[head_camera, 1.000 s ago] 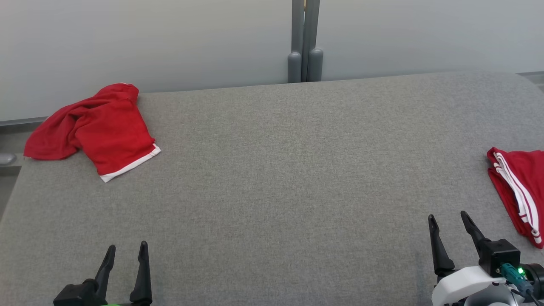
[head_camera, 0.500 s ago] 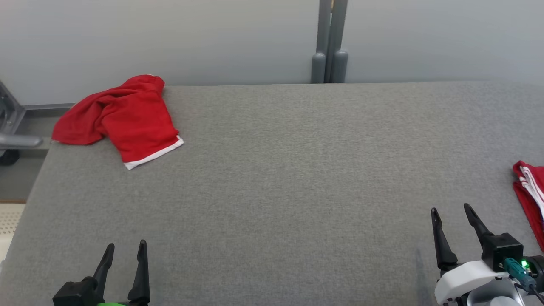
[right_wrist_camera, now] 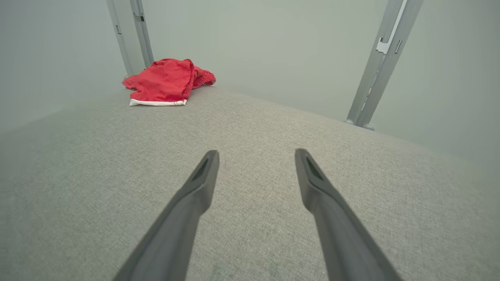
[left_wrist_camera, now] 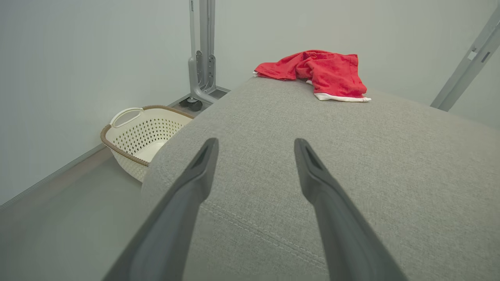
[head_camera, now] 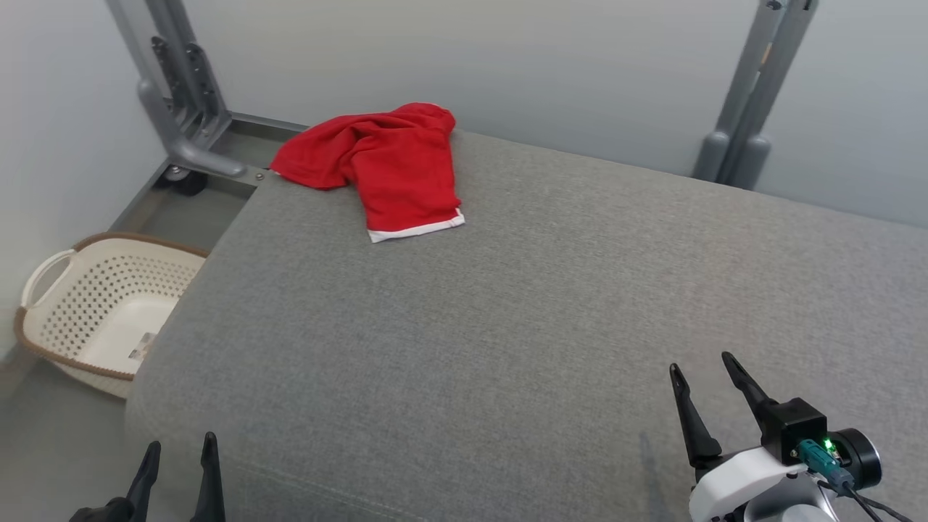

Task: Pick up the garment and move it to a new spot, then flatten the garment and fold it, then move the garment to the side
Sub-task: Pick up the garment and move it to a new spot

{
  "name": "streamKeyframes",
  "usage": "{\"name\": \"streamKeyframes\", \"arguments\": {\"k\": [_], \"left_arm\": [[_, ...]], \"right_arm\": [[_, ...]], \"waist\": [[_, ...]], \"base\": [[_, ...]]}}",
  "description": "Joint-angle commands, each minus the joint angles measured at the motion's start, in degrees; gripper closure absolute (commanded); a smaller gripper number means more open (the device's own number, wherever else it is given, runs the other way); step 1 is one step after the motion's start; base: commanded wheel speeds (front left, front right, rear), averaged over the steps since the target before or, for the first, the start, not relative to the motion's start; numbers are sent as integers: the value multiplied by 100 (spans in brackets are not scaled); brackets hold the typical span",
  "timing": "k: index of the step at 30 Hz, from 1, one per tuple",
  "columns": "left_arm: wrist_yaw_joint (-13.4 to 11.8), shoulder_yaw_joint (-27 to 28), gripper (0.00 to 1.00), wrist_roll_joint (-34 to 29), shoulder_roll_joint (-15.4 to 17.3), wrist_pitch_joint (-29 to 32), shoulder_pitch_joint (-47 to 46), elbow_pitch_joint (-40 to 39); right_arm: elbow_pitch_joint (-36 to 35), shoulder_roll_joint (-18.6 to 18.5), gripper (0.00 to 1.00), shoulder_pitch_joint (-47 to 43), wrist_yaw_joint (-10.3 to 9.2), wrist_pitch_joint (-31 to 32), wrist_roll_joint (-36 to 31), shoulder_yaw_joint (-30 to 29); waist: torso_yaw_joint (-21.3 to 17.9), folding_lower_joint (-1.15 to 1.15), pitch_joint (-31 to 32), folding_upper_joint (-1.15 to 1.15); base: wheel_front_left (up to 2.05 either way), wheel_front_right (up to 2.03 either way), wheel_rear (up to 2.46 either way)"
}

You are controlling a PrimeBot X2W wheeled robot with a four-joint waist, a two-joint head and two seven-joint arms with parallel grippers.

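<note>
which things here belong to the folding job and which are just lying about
job: red garment, crumpled at the far left corner; grey padded surface; left tool and right tool, both open
lying about: white basket on the floor; grey metal posts

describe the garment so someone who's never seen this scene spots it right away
Start from the big grey padded surface in front of the robot and look to its far left corner, near the grey metal post. The garment lies crumpled there. Its bright red cloth with a white hem band sets it apart from the cream perforated basket on the floor.
</note>
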State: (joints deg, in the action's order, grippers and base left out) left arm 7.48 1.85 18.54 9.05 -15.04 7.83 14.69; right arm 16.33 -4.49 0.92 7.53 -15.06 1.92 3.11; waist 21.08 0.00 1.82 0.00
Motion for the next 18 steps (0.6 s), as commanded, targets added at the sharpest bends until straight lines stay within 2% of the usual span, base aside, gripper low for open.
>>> {"name": "streamKeyframes", "arguments": {"k": [1, 6, 10, 14, 18], "left_arm": [[1, 24, 0, 22, 33, -16, 75, -59], [2, 16, 0, 79, -36, -15, -62, -140], [2, -312, 0, 202, -30, -12, -567, -75], [2, -752, 0, 492, -80, 208, -1690, 128], [2, -1047, 0, 977, -152, 661, -3250, 504]], "right_arm": [[19, -11, 0, 49, -8, -15, 14, 11], [-24, -37, 0, 68, -8, -15, -6, 8], [-151, -146, 0, 240, -8, -16, -45, -51], [-407, -422, 0, 564, -8, -15, -103, -117], [-756, -829, 0, 1114, -8, -15, -165, -67]], "waist": [[622, 0, 115, 0], [509, 0, -50, 0], [309, 0, -484, 0], [86, 0, -1349, 0], [-228, 0, -2481, 0]], "base": [[0, 0, 0], [0, 0, 0], [0, 0, 0], [0, 0, 0], [0, 0, 0]]}}
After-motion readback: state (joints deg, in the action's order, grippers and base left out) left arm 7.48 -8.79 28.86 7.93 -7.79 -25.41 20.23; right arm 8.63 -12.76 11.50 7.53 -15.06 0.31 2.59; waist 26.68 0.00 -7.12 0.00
